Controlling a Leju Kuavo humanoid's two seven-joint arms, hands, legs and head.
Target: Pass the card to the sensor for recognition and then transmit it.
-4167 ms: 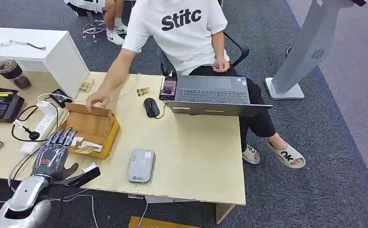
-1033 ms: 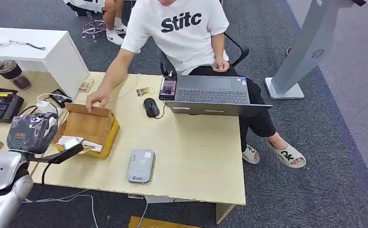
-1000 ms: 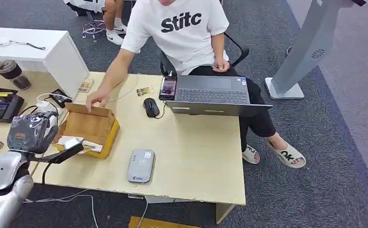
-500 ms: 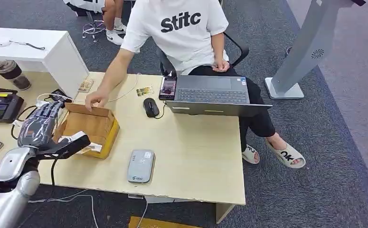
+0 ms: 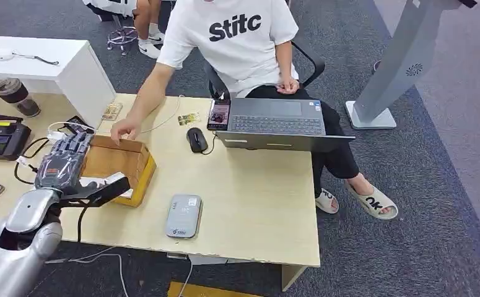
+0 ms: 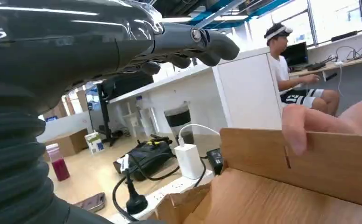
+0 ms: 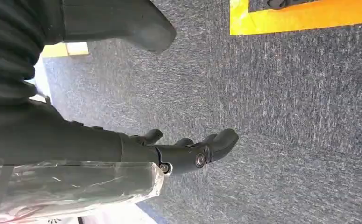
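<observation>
The left hand [image 5: 61, 168] has its dark fingers [image 5: 76, 143] stretched flat and apart over the open brown cardboard box [image 5: 121, 162] at the left of the frame, thumb jutting out sideways. Nothing is held yet; a white card-like edge [image 5: 109, 180] shows just by the thumb, at the box's near rim, likely the card. A person's hand [image 5: 124, 129] steadies the box's far wall. The right hand [image 7: 188, 151] hangs over grey carpet, fingers loosely apart and empty. On the pale wooden bench [image 5: 256, 204], the flat grey card sensor [image 5: 184, 215] lies lower centre, near the box. The pickup is still to be made; next the card must be secured, then carried rightward over the sensor.
</observation>
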